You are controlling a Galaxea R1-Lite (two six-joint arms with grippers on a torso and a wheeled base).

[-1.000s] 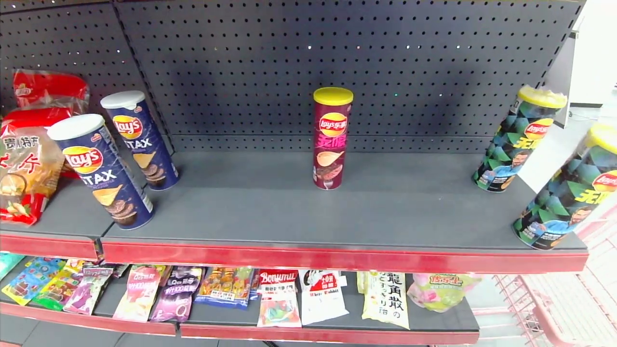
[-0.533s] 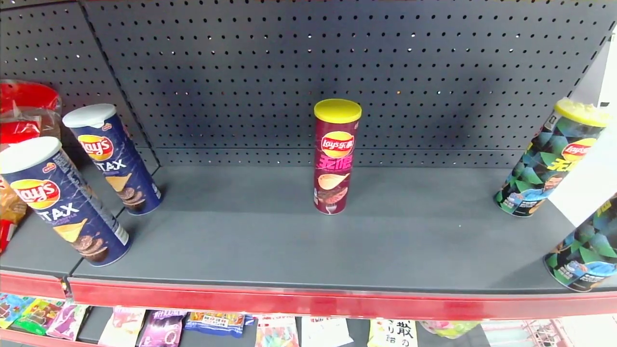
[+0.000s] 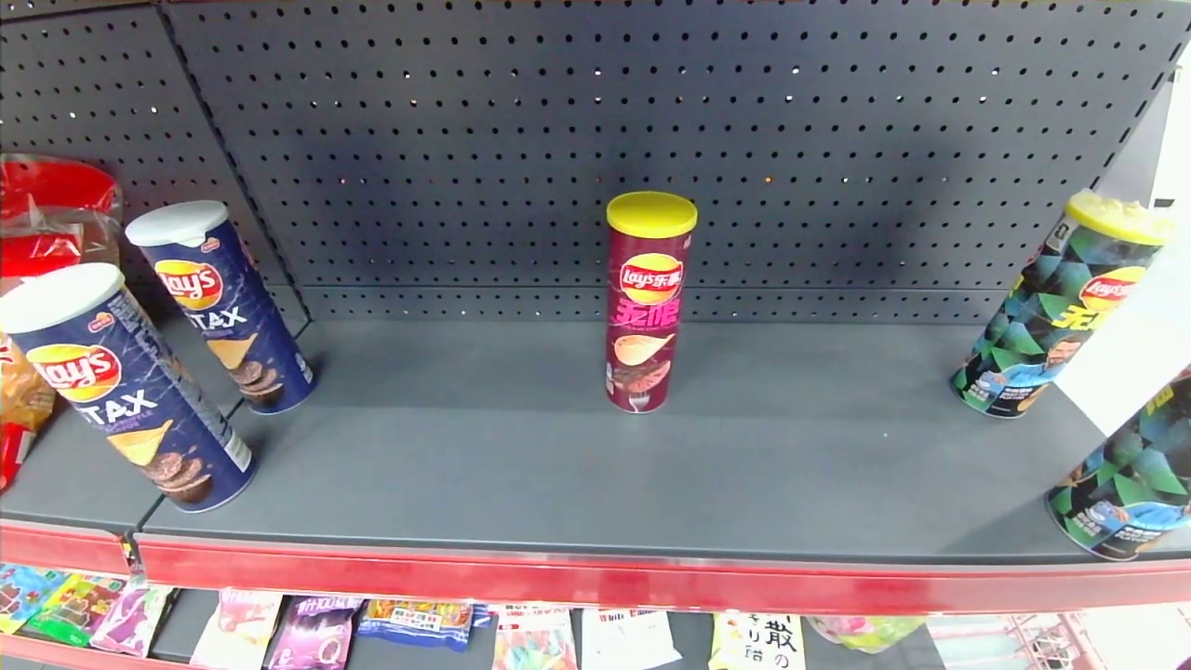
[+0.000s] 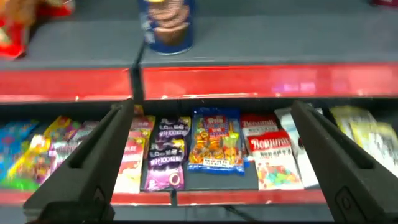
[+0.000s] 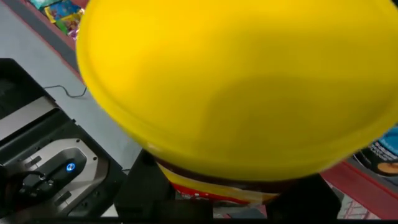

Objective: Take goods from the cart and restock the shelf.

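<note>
Five cans stand on the shelf [image 3: 558, 465]: two blue cans [image 3: 130, 391] left, maroon can [image 3: 649, 307] mid-back, two green cans [image 3: 1051, 307] right | right pincer [image 5: 227, 194] clenched on a yellow-lidded can [image 5: 236, 87], its body between the fingers [image 5: 143, 190], lid facing the wrist camera, floor [image 5: 25, 50] behind | left pincer [image 4: 211, 107] released, fingers wide apart, facing the shelf's red edge [image 4: 249, 81] and snack bags [image 4: 214, 140] below.

Logo and big lettering on the blue cans [image 3: 130, 391], maroon can [image 3: 649, 307] and patterned can [image 3: 1051, 316]. Lower shelf [image 3: 595, 588] packets [image 4: 214, 140] have print too, probably too small to read.
</note>
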